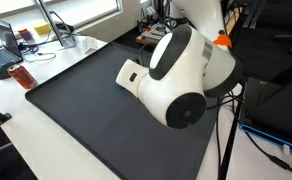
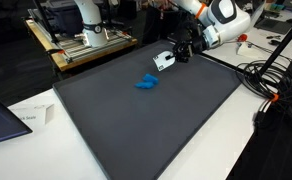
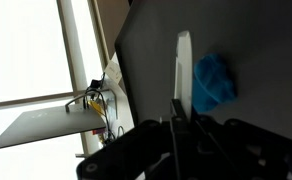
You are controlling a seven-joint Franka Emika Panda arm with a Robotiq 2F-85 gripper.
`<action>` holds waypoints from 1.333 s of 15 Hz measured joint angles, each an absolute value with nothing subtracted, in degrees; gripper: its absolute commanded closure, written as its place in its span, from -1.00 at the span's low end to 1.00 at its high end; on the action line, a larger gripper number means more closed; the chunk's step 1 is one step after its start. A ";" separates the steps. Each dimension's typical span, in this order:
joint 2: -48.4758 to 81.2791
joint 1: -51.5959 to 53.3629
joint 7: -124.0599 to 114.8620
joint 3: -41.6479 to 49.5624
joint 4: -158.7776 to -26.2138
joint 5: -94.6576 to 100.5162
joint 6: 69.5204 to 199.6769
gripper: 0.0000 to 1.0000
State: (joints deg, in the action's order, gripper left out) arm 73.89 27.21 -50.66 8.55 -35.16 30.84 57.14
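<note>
Over the dark mat [image 2: 136, 125] my gripper [image 2: 171, 57] hangs low at the far side, its jaws shut on a thin white object [image 2: 162, 61]. In the wrist view that white object [image 3: 183, 60] sticks out as a narrow strip from between the dark fingers of the gripper [image 3: 182, 106]. A crumpled blue cloth [image 2: 146, 82] lies on the mat just in front of the gripper, apart from it; the blue cloth [image 3: 214, 82] sits right beside the white strip. In an exterior view the arm's white body [image 1: 176, 70] hides the gripper.
The mat [image 1: 76, 100] covers most of the table. A red can [image 1: 23, 75] and a laptop [image 1: 1, 40] sit past its edge. Papers [image 2: 31, 115] lie at a near corner, cables [image 2: 271, 85] trail off one side, and a framed rig [image 2: 86, 40] stands behind.
</note>
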 measured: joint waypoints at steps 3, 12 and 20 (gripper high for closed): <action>73.59 26.95 -43.69 8.56 -33.35 31.05 57.29 0.98; 70.63 19.75 -26.36 4.49 -31.13 27.44 63.86 0.98; 69.34 10.55 -14.10 -1.12 -31.14 22.28 72.82 0.98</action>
State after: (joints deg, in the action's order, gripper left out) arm 69.34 10.55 -14.10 -1.12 -31.14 22.28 72.82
